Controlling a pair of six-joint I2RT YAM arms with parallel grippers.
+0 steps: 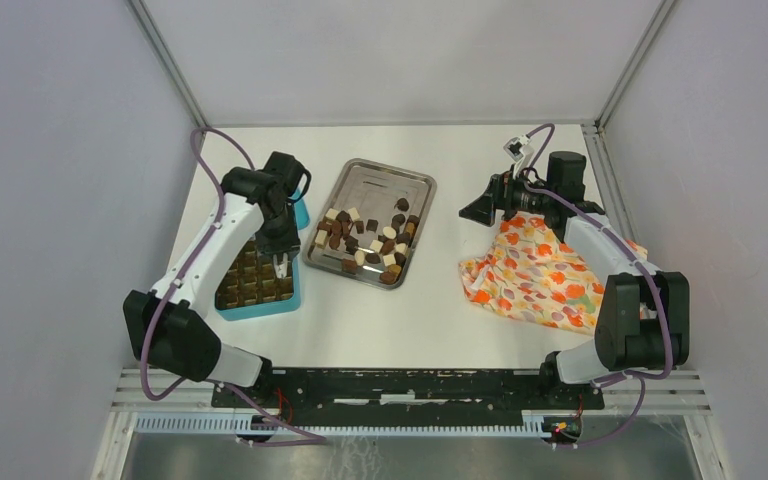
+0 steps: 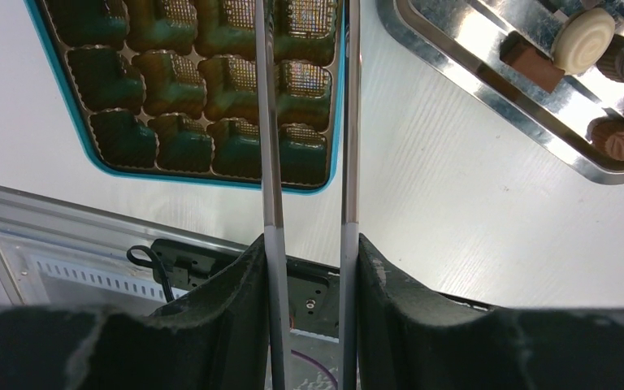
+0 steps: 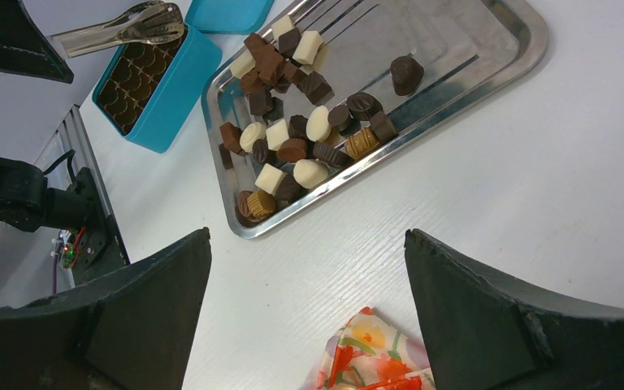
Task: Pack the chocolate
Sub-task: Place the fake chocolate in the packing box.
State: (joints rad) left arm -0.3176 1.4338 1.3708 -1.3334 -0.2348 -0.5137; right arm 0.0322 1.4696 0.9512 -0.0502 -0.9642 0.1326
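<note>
Left wrist view first: the left gripper (image 2: pixel 309 262) is clamped on a pair of metal tongs (image 2: pixel 269 122). Its two dark fingers (image 2: pixel 240 284) press the handles from either side, and the two thin steel arms run forward side by side with a narrow gap between them. The arms reach out over the teal box (image 2: pixel 89 150), above its brown compartmented insert near the box's right edge. The tips run off the top of this view.

Over to the right wrist view: the right gripper (image 3: pixel 307 244) has its jaws spread wide apart and hangs above the white table (image 3: pixel 536 203), pointed toward the steel tray (image 3: pixel 487 49). The chocolate (image 3: pixel 292 138), dark, mid-brown and cream pieces, lies heaped in the tray, mostly toward its near end. From the top camera the tray sits just beside the box, to its right. The orange floral cloth (image 1: pixel 535 275) lies under the right arm, well apart from the tray.
</note>
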